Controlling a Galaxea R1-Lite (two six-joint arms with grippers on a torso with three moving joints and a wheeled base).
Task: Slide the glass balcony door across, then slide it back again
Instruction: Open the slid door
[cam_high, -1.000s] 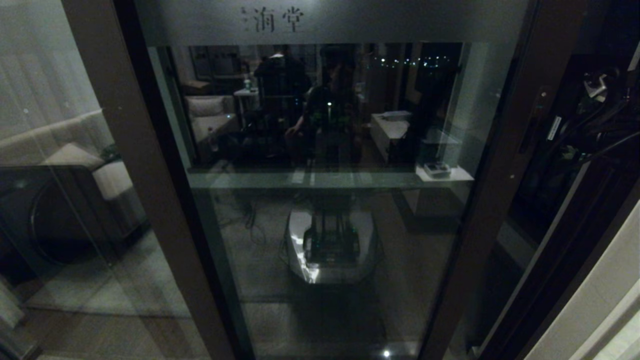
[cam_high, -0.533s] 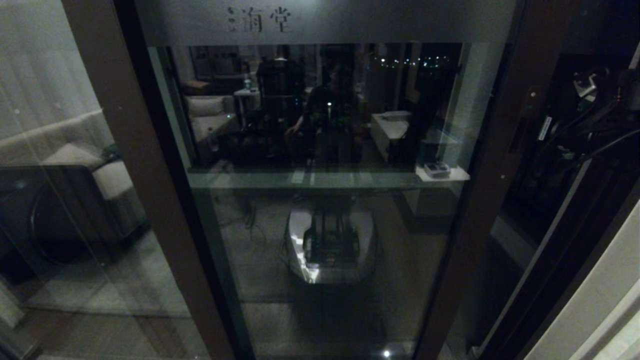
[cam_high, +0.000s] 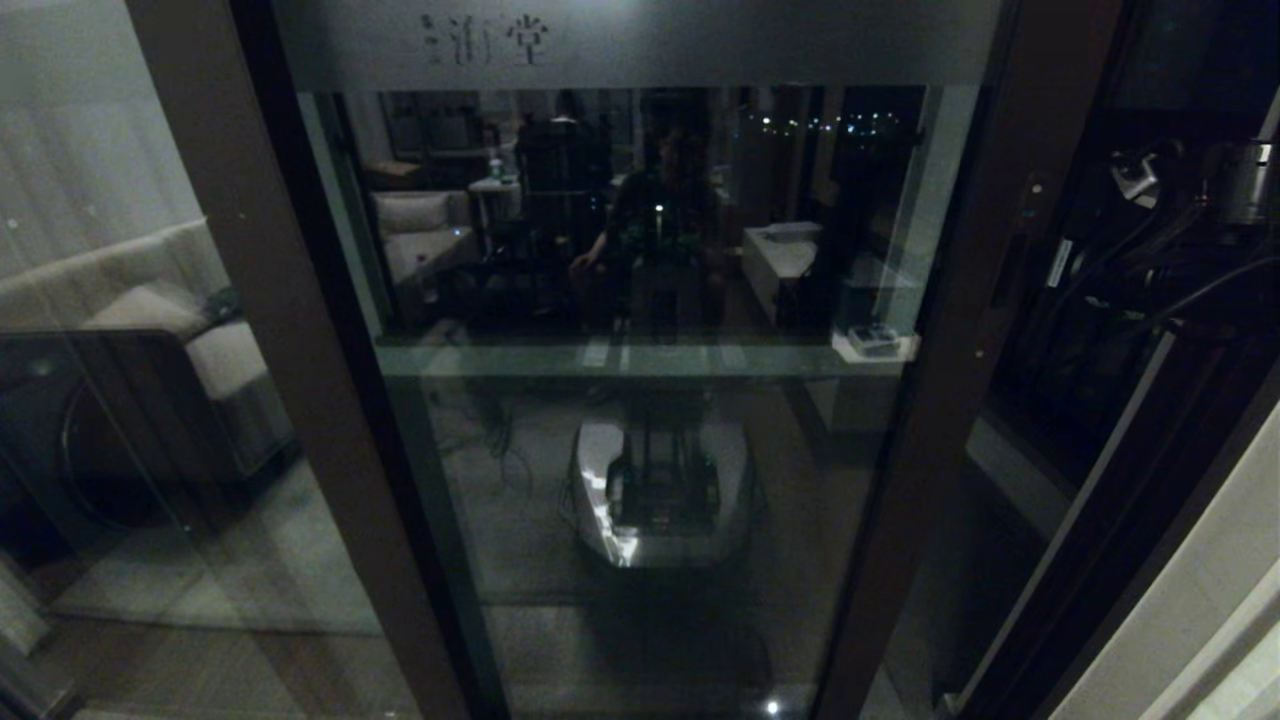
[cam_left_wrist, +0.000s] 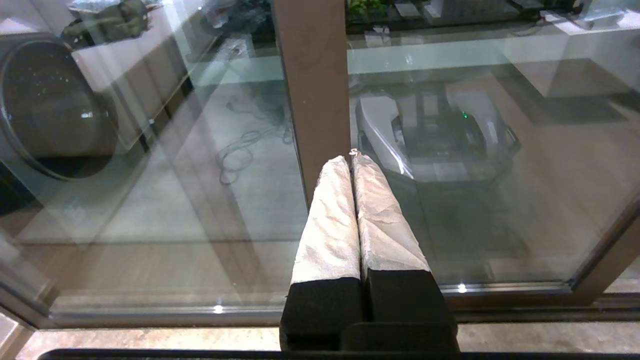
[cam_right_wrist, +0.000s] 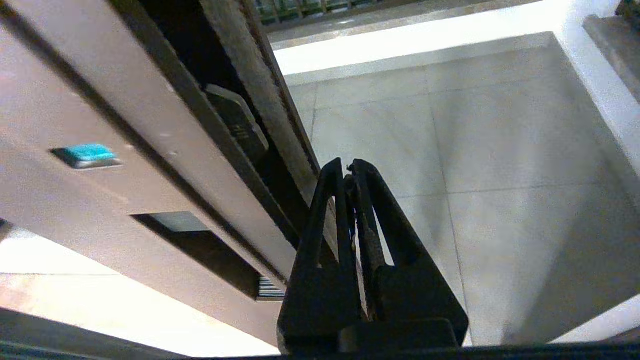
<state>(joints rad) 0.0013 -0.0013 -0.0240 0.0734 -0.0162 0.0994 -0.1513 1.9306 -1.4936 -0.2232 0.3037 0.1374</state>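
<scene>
The glass balcony door (cam_high: 640, 300) fills the middle of the head view. Its dark brown right stile (cam_high: 950, 330) carries a narrow recessed handle slot (cam_high: 1008, 270). My right arm (cam_high: 1190, 210) reaches in at the upper right, just beyond that stile. In the right wrist view my right gripper (cam_right_wrist: 347, 167) is shut on nothing, its fingers lying against the door's outer edge (cam_right_wrist: 280, 130), beside the handle slot (cam_right_wrist: 200, 245). My left gripper (cam_left_wrist: 350, 156) is shut and empty, held low in front of a plain brown stile (cam_left_wrist: 312, 75).
A second brown stile (cam_high: 270, 300) crosses the left of the head view, with fixed glass (cam_high: 100, 400) beyond it. Right of the door there is a dark gap and a pale wall (cam_high: 1200, 620). Tiled balcony floor (cam_right_wrist: 500, 150) shows past the door's edge.
The door has slid to the left: its right stile and the frosted lettering at the top moved left, and the gap on the right widened. My right arm followed it left.
</scene>
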